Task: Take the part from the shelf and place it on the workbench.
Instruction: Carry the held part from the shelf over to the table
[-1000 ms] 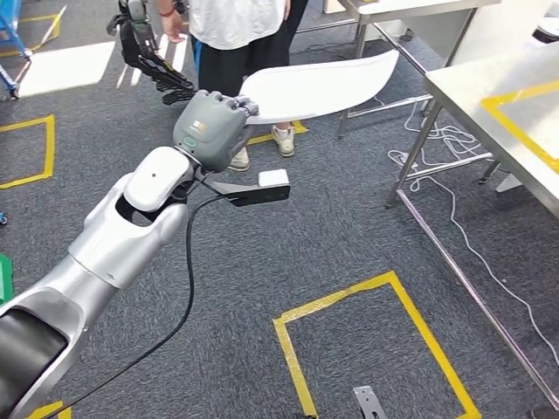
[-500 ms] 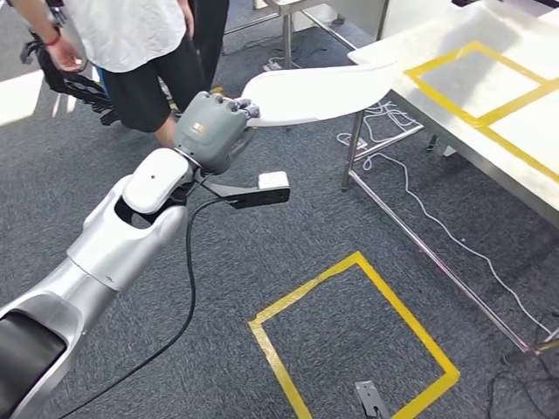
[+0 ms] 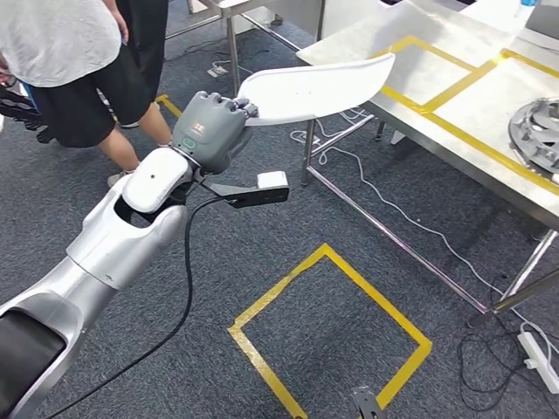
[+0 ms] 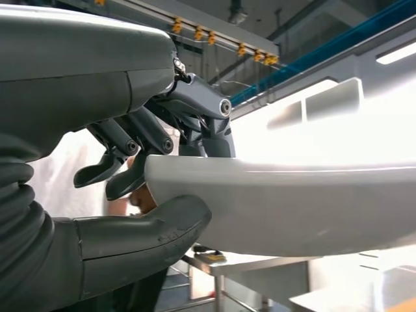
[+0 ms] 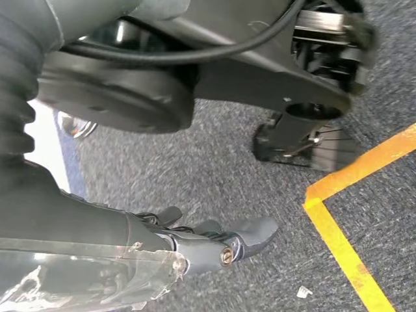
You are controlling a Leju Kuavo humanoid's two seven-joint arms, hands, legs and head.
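The left hand point(image 3: 214, 129) grips one end of the long white part point(image 3: 316, 89), holding it out level above the grey carpet point(image 3: 369, 253), with its far tip reaching over the near corner of the steel counter point(image 3: 461, 131). From the head view the hand shows as a grey casing with the fingers wrapped over the part's end; the left wrist view adds the detail of the grip, with the thick thumb point(image 4: 147, 237) pressed beneath the part's pale edge point(image 4: 294, 205) and the darker fingers point(image 4: 147, 133) curled over its top. The counter carries yellow tape lines and, at its far right, a round metal piece point(image 3: 537, 131). A yellow tape square point(image 3: 329, 327) marks the carpet below the arm, and white cables trail under the counter. A person point(image 3: 72, 61) in a white shirt and black shorts stands at the upper left. The right wrist view looks down on carpet and a yellow tape line point(image 5: 353, 214); there the right hand point(image 5: 210, 244) hangs with its fingers extended and nothing in them.
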